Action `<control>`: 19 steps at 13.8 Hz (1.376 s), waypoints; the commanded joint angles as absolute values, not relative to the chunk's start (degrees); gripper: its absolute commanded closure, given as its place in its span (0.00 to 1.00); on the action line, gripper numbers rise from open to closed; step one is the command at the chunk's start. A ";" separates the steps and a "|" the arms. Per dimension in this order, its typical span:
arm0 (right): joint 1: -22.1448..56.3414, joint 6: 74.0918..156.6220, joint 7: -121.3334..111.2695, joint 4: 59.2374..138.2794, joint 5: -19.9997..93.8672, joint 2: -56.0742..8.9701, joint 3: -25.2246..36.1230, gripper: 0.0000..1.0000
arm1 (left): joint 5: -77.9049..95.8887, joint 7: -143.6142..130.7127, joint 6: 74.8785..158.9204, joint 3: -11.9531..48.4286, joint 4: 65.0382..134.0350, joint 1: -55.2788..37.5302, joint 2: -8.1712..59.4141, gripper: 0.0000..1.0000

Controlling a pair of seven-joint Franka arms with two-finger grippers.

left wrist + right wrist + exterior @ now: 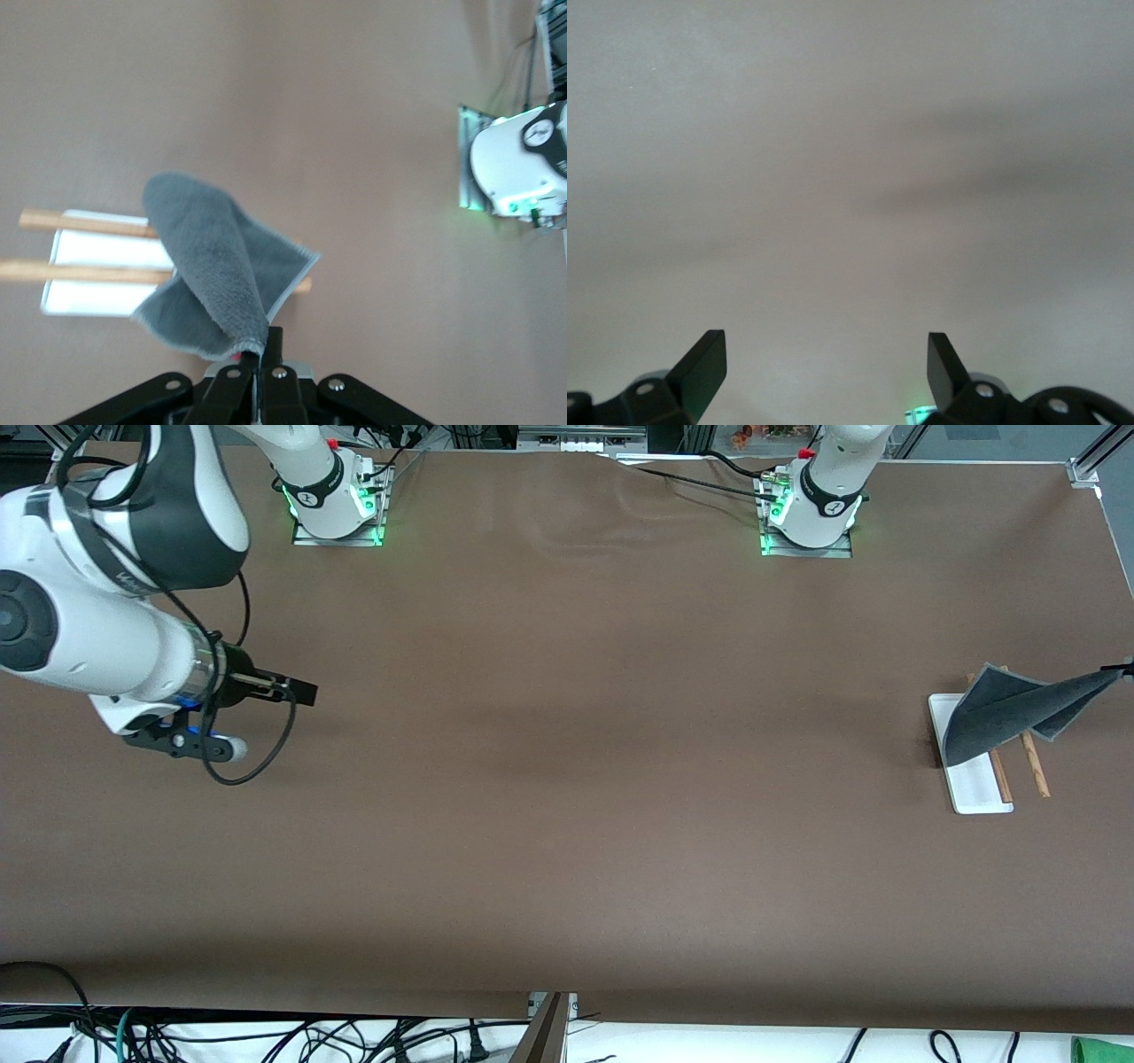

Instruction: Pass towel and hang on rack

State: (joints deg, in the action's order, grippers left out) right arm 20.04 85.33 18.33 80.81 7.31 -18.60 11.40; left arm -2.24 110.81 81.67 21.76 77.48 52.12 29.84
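The towel is a dark grey terry cloth with a pale stitched border. It hangs by one corner from my left gripper, which is shut on it at the left arm's end of the table. Its lower part drapes over the rack, a white base with two brown wooden rods. In the left wrist view the towel falls from my left gripper across both rods. My right gripper waits open and holds nothing over the right arm's end of the table; the right wrist view shows it above bare cloth.
A brown cloth covers the whole table. The two arm bases stand along the edge farthest from the front camera. Cables lie below the table's near edge.
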 commanded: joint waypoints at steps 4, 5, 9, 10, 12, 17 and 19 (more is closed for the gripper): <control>13.81 93.75 10.72 90.48 4.41 -12.33 11.25 0.00 | -5.98 115.23 90.17 22.68 75.85 53.88 36.64 0.71; 12.67 97.26 10.72 95.14 3.09 -9.26 10.47 0.00 | -5.80 115.22 90.18 22.68 75.59 54.05 37.43 0.01; 6.77 98.97 10.37 99.23 1.06 -3.53 5.28 0.00 | -6.06 112.69 89.83 22.59 72.87 53.88 36.04 0.00; 5.46 98.09 9.50 99.66 0.53 -1.78 4.75 0.00 | -6.06 110.33 89.82 22.59 72.60 54.05 35.69 0.00; 3.43 97.47 6.17 100.54 0.53 1.39 3.96 0.00 | -6.15 106.80 89.74 22.59 72.69 54.23 33.49 0.00; 2.20 95.27 4.22 100.55 0.35 3.87 3.87 0.00 | -7.91 90.67 85.96 23.91 72.86 48.63 28.92 0.00; 2.02 95.36 4.39 100.46 0.35 3.78 3.87 0.00 | -7.74 80.12 85.35 24.43 72.86 44.93 28.57 0.00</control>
State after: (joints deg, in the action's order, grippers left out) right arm 3.15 95.22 4.60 99.09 1.27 2.76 5.11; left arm -5.66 88.83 86.44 24.26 72.33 48.80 29.41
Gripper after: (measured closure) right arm 0.000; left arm 0.000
